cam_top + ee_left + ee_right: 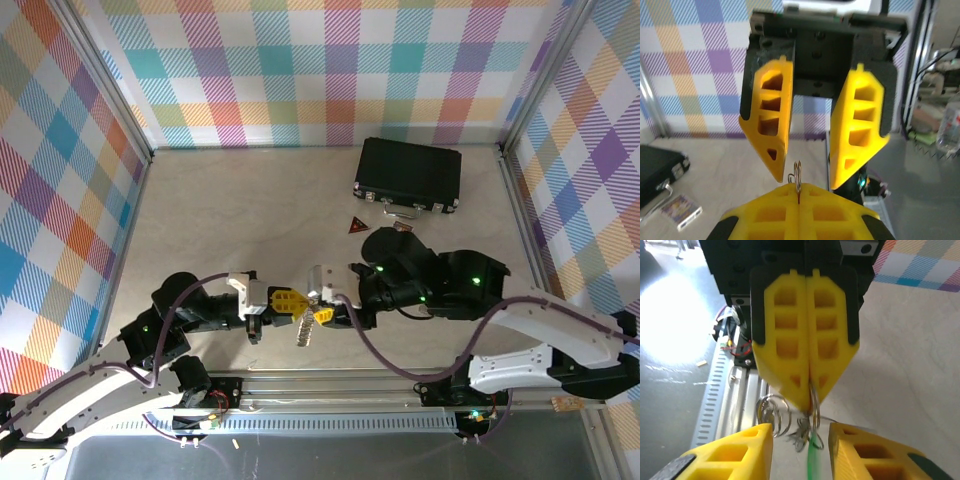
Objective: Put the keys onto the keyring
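My left gripper (287,300) (798,189) is shut on the keyring (798,176), a thin silvery wire loop that sticks up between its yellow fingers. In the right wrist view the left gripper (810,399) hangs tip-down over the keyring (813,400). More silvery loops (774,412) and a key with a green head (813,460) dangle below it. My right gripper (322,311) (800,427) faces the left one, open, one finger on each side of the dangling bunch (303,331) without touching it. A black-headed key cannot be made out.
A black case (408,175) (655,167) lies at the back right of the table. A dark red triangular piece (357,226) and a small patterned card (681,210) lie in front of it. Plaid walls close three sides; a metal rail (330,385) runs along the near edge.
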Robot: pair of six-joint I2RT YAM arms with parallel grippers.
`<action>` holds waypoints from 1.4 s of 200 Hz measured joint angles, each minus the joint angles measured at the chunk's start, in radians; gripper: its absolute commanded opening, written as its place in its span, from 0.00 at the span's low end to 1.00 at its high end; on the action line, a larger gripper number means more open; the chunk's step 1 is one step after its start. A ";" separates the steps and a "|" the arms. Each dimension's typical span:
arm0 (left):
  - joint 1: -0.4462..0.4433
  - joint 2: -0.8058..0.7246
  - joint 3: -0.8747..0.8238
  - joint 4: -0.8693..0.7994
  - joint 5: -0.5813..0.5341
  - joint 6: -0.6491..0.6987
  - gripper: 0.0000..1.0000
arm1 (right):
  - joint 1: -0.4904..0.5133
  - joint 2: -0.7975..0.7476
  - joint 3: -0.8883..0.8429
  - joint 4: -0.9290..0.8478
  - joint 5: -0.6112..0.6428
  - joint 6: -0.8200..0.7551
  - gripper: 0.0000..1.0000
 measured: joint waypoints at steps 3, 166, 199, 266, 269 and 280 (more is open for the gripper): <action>0.000 -0.001 -0.003 0.013 0.005 -0.003 0.00 | 0.000 -0.010 -0.005 0.005 -0.002 0.003 0.36; 0.000 0.040 -0.063 0.357 0.180 -0.169 0.00 | -0.003 -0.089 -0.069 0.132 -0.136 0.078 0.14; 0.000 0.039 -0.068 0.358 0.188 -0.179 0.00 | -0.009 -0.074 -0.069 0.131 -0.155 0.080 0.02; 0.000 0.034 -0.075 0.354 0.214 -0.187 0.00 | -0.010 -0.012 -0.039 0.099 -0.174 0.078 0.14; 0.000 0.034 -0.075 0.354 0.214 -0.187 0.00 | -0.010 -0.013 -0.039 0.099 -0.174 0.083 0.18; 0.000 0.034 -0.075 0.359 0.214 -0.187 0.00 | -0.010 -0.014 -0.039 0.102 -0.171 0.079 0.28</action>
